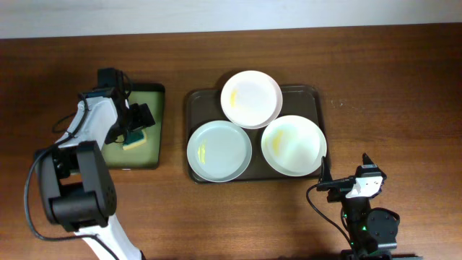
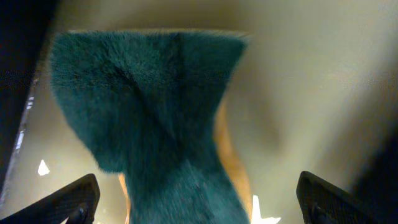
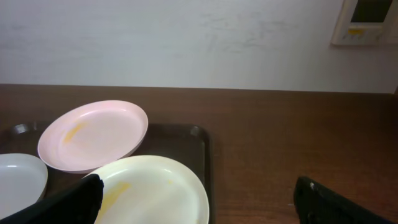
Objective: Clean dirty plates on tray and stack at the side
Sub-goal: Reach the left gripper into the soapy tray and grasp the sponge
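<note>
The left arm reaches over the small pale green tray (image 1: 160, 108), its left gripper (image 1: 138, 121) spread wide above a green-and-yellow sponge (image 2: 149, 106), gripping nothing. The right gripper (image 1: 345, 177) rests folded back, fingers apart and empty. Three plates (image 1: 219, 150) lie on the brown tray (image 1: 312, 90).

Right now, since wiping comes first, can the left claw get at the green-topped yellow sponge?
Likely yes: the left claw hangs open directly over the green-topped yellow sponge, nothing between them.
</note>
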Robot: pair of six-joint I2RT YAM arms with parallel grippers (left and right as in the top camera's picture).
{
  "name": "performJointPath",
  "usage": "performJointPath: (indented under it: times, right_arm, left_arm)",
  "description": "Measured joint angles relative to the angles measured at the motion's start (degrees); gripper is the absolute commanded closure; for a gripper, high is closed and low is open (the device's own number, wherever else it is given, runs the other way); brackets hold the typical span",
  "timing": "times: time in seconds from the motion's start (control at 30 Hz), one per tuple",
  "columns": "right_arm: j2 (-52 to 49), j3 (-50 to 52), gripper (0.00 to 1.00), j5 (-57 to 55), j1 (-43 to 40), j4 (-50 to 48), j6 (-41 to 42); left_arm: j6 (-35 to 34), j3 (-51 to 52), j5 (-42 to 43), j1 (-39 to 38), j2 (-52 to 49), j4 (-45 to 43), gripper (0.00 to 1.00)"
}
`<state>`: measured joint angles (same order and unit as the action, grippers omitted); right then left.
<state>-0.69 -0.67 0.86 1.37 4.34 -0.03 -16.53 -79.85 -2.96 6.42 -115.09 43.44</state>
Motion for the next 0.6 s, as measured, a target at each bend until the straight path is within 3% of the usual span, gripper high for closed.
performJointPath:
  times: [0.03,0.17,0.2,0.23,0.27,0.3,0.53,0.57,0.6]
  right_arm:
    - [0.0,0.0,0.01,0.0,0.0,0.0,0.0]
    - [0.0,0.0,0.02,0.0,0.0,0.0,0.0]
    - [0.0,0.0,0.02,0.0,0.0,0.0,0.0]
    - [0.0,0.0,0.02,0.0,0.0,0.0,0.0]
    - [0.0,0.0,0.02,0.0,0.0,0.0,0.0]
    - [0.0,0.0,0.02,0.0,0.0,0.0,0.1]
    - [0.0,0.0,0.02,0.0,0.0,0.0,0.0]
    - [0.0,0.0,0.02,0.0,0.0,0.0,0.0]
    - [0.0,0.0,0.02,0.0,0.0,0.0,0.0]
  left_arm:
    - [0.0,0.0,0.0,0.2,-1.3,0.0,0.14]
    - [-0.3,-0.1,0.0,0.3,-2.6,-0.9,0.84]
    - [-0.5,-0.1,0.1,0.5,-2.6,-1.0,0.97]
    - [-0.5,-0.1,0.1,0.7,-2.6,-1.1,0.98]
    - [-0.4,-0.2,0.2,1.1,-2.6,-1.1,0.76]
    - [-0.4,-0.2,0.3,1.2,-2.6,-1.1,0.01]
    - [-0.6,-0.2,0.3,1.2,-2.6,-4.5,0.02]
    - [-0.6,-0.2,0.3,1.2,-2.6,-4.7,0.06]
    - [-0.6,-0.2,0.3,1.2,-2.6,-4.8,0.32]
